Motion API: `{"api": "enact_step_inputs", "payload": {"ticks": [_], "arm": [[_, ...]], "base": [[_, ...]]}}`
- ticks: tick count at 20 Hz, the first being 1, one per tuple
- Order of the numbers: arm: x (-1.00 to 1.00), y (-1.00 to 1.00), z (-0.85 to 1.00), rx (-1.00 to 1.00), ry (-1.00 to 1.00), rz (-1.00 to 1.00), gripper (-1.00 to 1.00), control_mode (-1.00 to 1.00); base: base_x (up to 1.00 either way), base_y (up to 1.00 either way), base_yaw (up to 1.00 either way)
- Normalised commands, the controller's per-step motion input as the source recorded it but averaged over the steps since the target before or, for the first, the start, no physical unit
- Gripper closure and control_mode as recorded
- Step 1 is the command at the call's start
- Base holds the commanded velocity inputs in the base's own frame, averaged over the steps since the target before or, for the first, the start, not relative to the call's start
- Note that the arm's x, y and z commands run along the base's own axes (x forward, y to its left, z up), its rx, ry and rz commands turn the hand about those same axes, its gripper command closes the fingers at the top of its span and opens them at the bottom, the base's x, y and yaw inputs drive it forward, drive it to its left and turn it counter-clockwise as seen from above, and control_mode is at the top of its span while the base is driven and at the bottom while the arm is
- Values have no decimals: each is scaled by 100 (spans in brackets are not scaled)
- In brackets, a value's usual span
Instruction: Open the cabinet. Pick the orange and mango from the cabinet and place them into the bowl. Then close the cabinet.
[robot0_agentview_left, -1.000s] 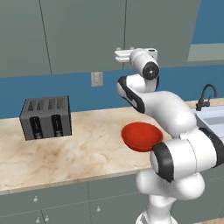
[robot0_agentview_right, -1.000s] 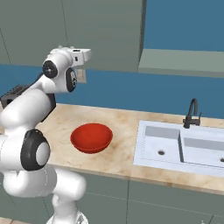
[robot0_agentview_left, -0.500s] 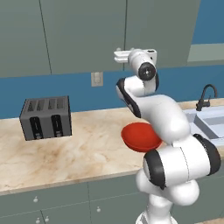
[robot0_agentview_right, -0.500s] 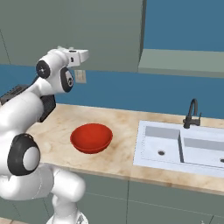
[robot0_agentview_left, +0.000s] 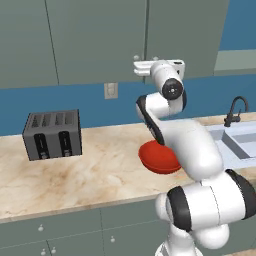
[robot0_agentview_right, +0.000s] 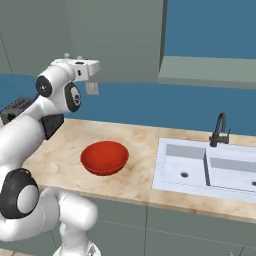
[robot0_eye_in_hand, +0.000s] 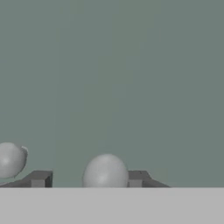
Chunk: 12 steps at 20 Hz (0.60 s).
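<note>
no readable text, label, brand or number shows on anything here.

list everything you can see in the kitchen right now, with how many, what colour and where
cabinet: one, grey-green, on the wall above the counter, left door shut, right door slightly ajar
knobs: two, pale, round, side by side low on the doors; in the hand view one sits between the fingers
bowl: one, glossy red, on the counter left of the sink
toaster: one, dark grey, at the left of the counter
wall outlet: one, pale, on the blue wall below the cabinet
sink: one, white, two basins, right end of the counter
faucet: one, black, behind the sink
counter: one, beige marble
lower drawers: grey-green, small knobs, under the counter
gripper: one, dark fingers either side of a knob
</note>
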Motion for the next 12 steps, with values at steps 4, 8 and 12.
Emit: {"api": "enact_step_inputs", "payload": {"ticks": [4,8,12], "arm": [[-98,-81,65,7,-5,-2,100,-100],[-100,-93,67,11,-2,-6,100,-100],[-100,-100,65,15,0,-7,100,-100]], "base": [[0,0,0],[0,0,0],[0,0,0]]}}
